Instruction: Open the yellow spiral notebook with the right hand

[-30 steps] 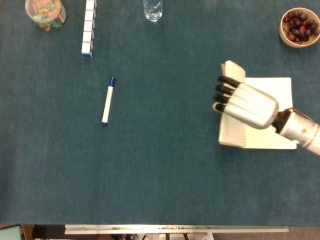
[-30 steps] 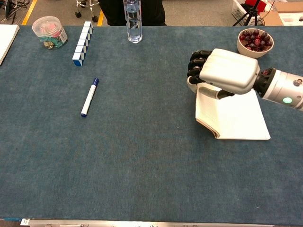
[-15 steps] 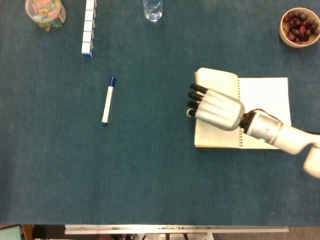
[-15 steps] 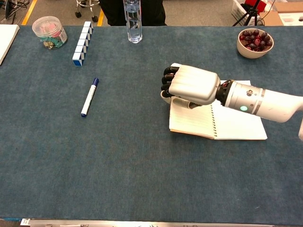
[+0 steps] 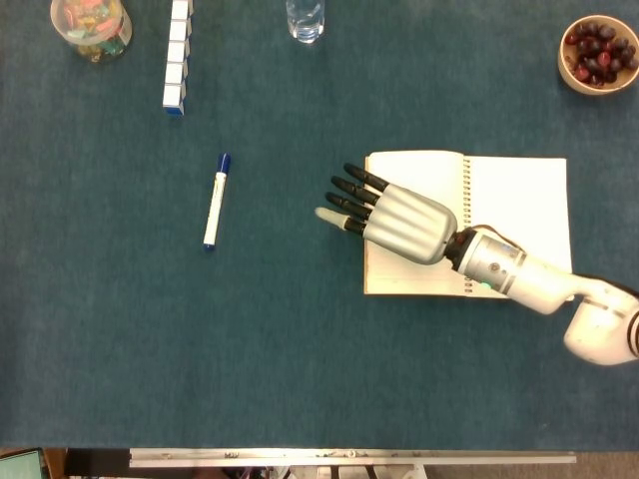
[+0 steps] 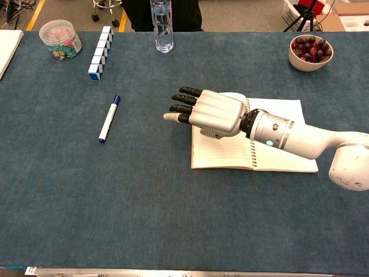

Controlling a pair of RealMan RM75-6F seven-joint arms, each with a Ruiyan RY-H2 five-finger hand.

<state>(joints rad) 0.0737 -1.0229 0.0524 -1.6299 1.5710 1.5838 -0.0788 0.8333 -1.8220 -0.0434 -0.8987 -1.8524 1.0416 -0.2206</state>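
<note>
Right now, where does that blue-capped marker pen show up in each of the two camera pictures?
Head view: the marker lies left of centre on the blue table, left of the right hand.
Chest view: the marker lies left of centre, below the row of blocks.
Shared landmark: the row of blocks, above the marker in both.

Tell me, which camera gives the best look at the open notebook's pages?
The head view: it looks straight down on the notebook, both pages spread flat. The chest view shows it slanted, the right hand covering more of the left page.
</note>
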